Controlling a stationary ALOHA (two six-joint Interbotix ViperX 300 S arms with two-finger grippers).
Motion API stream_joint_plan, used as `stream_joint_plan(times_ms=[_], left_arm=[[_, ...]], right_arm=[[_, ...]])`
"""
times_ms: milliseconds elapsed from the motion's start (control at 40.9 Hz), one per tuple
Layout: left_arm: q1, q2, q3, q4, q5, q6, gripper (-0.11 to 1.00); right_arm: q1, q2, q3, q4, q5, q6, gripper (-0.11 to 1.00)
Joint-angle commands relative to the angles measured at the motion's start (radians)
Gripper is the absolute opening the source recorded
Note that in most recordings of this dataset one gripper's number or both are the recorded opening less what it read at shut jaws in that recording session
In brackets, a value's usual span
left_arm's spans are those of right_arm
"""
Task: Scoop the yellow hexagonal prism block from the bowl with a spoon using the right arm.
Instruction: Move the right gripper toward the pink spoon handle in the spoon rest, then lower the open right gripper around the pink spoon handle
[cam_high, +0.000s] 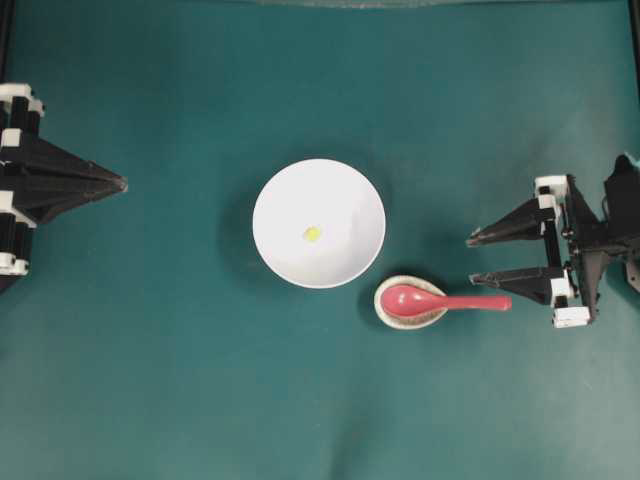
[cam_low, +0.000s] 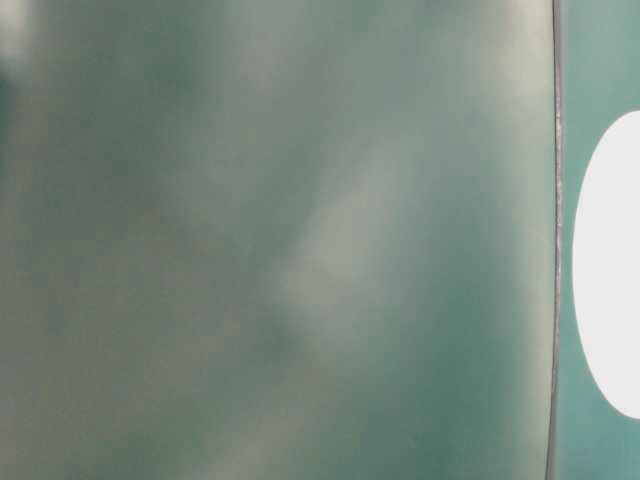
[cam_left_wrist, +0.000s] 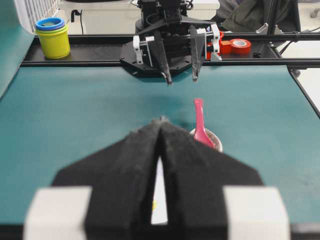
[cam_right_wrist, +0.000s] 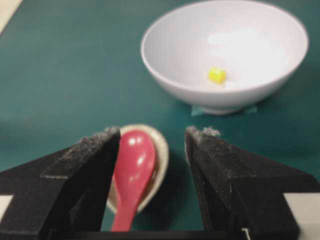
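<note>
The white bowl (cam_high: 340, 200) stands mid-table with the tiny yellow hexagonal prism block (cam_high: 312, 234) on its bottom; the right wrist view shows the bowl (cam_right_wrist: 175, 45) and block (cam_right_wrist: 216, 75) ahead. The pink-red spoon (cam_high: 440, 301) rests with its scoop in a small beige dish (cam_high: 384, 312), handle pointing right. My right gripper (cam_high: 471, 259) hovers open by the handle end. From its wrist camera the spoon (cam_right_wrist: 132, 165) lies close against the left finger, ungripped, between the open jaws (cam_right_wrist: 152, 132). My left gripper (cam_high: 122, 184) sits shut at the far left, empty (cam_left_wrist: 161, 121).
The beige dish (cam_right_wrist: 162, 150) sits just right of and nearer than the bowl. Beyond the table's far rail, the left wrist view shows a yellow cup with a blue lid (cam_left_wrist: 52, 37) and a red tape roll (cam_left_wrist: 240, 46). The table-level view is a blur.
</note>
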Motion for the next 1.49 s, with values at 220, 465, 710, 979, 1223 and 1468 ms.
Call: stream_joint_plan(times_ms=[220,465,710,979,1223,1468], left_arm=[[0.0,0.006,-0.026,0.003,-0.003,0.002,-0.01],[0.0,0.008,-0.026,0.003,-0.003,0.002,-0.01],[0.0,0.008,-0.026,0.003,-0.003,0.002,-0.01],[0.0,0.006,-0.026,0.003,-0.006,0.002,-0.01],[0.0,0.002,-0.026,0.003,-0.005,0.002,-0.01],[0.0,0.0,-0.026,0.003,-0.005,0.002,-0.01]], right_arm=[[0.091,0.176,-0.029,0.072,-0.141,0.0,0.59],[0.173,0.308,-0.054,0.144,-0.232,0.005,0.59],[0.232,0.41,-0.067,0.206,-0.262,0.006,0.59],[0.247,0.454,-0.069,0.232,-0.278,0.006,0.59],[0.261,0.457,-0.064,0.256,-0.262,0.006,0.58],[0.275,0.459,-0.074,0.284,-0.216,0.006,0.58]])
